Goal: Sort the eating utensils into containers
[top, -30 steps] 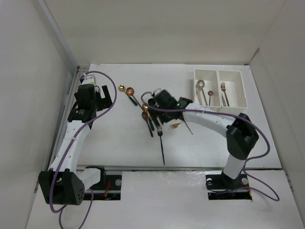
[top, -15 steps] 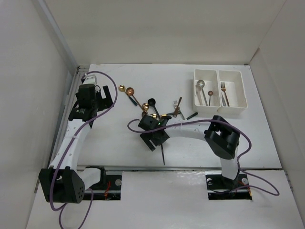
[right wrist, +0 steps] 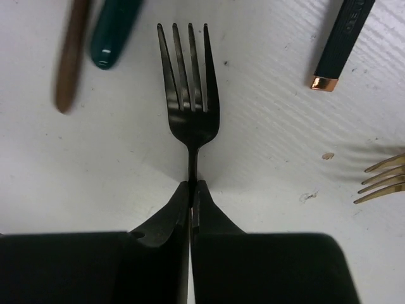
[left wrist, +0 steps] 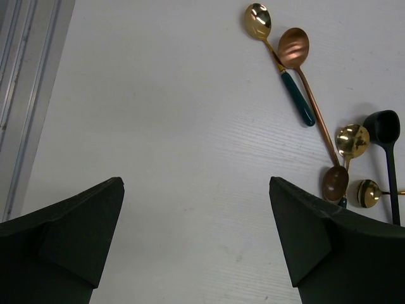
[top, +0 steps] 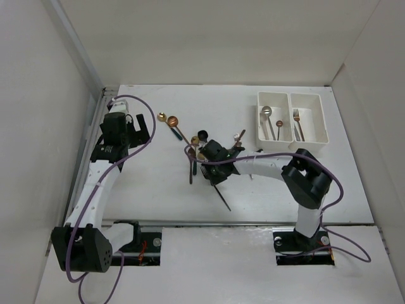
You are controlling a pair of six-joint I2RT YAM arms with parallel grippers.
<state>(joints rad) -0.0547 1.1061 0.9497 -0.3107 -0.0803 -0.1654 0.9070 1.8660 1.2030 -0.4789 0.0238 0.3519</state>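
Observation:
My right gripper is shut on the neck of a black fork, tines pointing away from the camera, just above the table. Its long handle trails toward the near edge. Loose eating utensils lie around it: a green-handled gold spoon, a copper spoon, a black spoon, and gold fork tines. The two joined white containers sit at the far right; the left one holds a silver spoon and a copper spoon, the right one a fork. My left gripper hangs open over bare table.
A green handle end and a brown handle lie left of the fork tines. A black handle with a copper tip lies to the right. White walls enclose the table, and a metal rail runs along the left edge.
The right gripper swept from the back of the pile to its front, came back and shut on the black fork, whose handle has swung to the right. The left arm has not moved.

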